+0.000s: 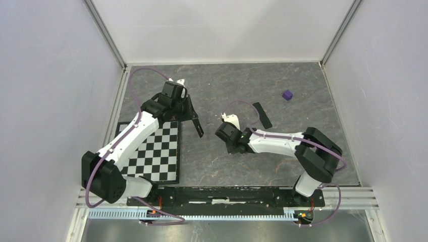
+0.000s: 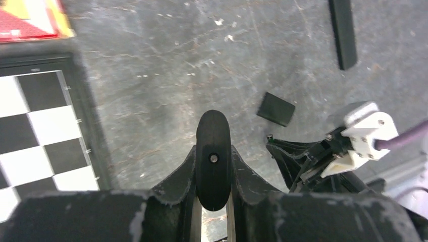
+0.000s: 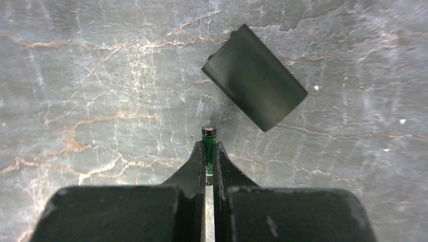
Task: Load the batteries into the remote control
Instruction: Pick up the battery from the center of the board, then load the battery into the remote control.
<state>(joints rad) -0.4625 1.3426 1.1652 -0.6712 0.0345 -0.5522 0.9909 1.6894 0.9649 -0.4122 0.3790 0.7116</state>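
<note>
Gripping the remote control (image 2: 213, 132) by its sides with the left gripper (image 2: 214, 164), clamped on it, likely to steady it for loading. Pinched a green battery (image 3: 209, 135) lengthwise in the right gripper (image 3: 209, 150), cap poking past the tips, seemingly for feeding in. Left the detached cover (image 3: 255, 83) lying flat just ahead.

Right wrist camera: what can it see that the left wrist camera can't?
Only the right wrist view clearly shows the small green battery pinched in the right gripper. Only the left wrist view shows the remote control held by the left gripper, the checkerboard and a second black bar. Both show the black cover lying on the grey table.
</note>
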